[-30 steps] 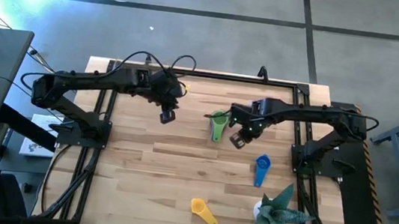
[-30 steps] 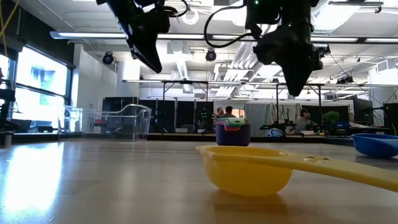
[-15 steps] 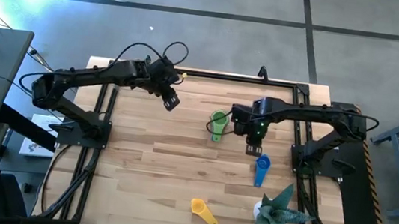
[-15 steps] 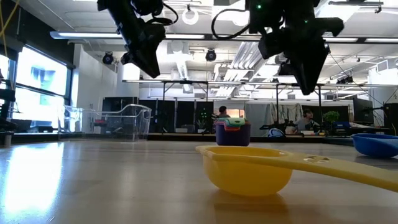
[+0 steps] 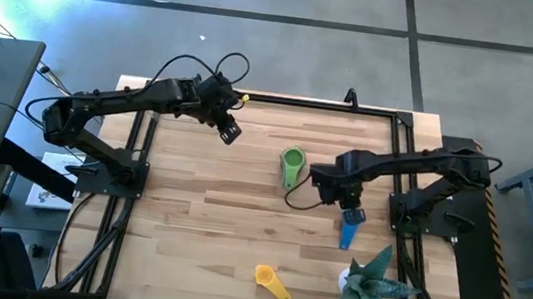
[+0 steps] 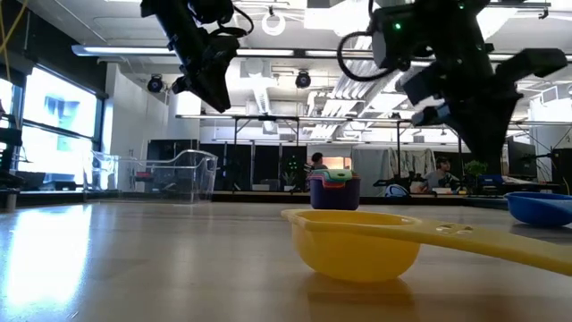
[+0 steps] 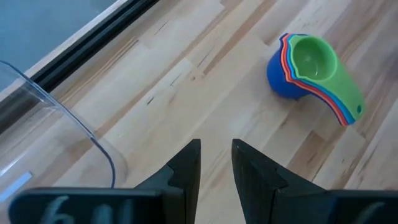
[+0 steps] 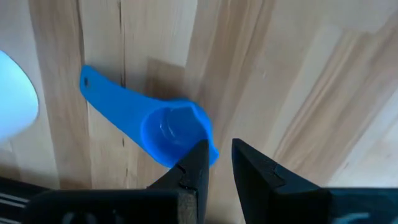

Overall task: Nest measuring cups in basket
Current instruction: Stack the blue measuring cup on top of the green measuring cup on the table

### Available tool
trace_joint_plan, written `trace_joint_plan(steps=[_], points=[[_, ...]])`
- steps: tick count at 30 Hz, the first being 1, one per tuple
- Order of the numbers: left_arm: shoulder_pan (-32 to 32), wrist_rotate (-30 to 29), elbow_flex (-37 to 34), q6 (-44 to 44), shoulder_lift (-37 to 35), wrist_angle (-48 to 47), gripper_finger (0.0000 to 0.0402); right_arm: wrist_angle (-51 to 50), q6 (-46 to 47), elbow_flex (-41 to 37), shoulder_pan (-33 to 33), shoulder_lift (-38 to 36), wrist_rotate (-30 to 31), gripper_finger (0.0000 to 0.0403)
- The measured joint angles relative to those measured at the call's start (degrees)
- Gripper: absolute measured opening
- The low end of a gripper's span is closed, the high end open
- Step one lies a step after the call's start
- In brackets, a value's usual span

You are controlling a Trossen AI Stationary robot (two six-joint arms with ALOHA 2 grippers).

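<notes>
A stack of nested measuring cups, green on top, stands on the table's middle; it also shows in the left wrist view and the low view. A blue cup lies right of it, a yellow cup near the front edge. My right gripper hangs above the blue cup, pointing down, fingers a narrow gap apart and touching nothing. My left gripper hovers high at the far left, narrowly open and empty. The clear basket stands by the far edge.
A teal spiky plant figure stands at the near right corner, close to the blue cup's handle. The black frame rails run along the table's edges. Bare wood lies between the stack and the yellow cup.
My right gripper has left the green-topped stack, gone toward the table's near right and down, and rolled its wrist; it now hangs over the blue cup. My left gripper has swung toward the far edge and rolled a little. No cup has moved.
</notes>
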Motion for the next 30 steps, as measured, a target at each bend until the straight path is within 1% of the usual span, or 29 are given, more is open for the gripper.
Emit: trace_joint_plan(steps=[9, 12, 15, 30], points=[[0.0, -0.9, 0.0, -0.4, 0.0, 0.0, 0.0080, 2.7, -0.6, -4.9, 1.6, 0.0, -0.1, 0.0062], [0.0, -1.8, 0.0, -0.4, 0.0, 0.0, 0.0080, 3.5, -0.6, -4.9, 1.9, 0.0, -0.1, 0.0062], [0.0, -2.2, 0.0, -0.4, 0.0, 0.0, 0.0080, 4.2, -0.1, -4.9, 2.0, 0.0, -1.5, 0.0062], [0.0, -2.3, 0.0, -0.4, 0.0, -0.1, 0.0080, 6.1, -1.3, -4.9, 2.5, 0.0, 0.1, 0.0062]])
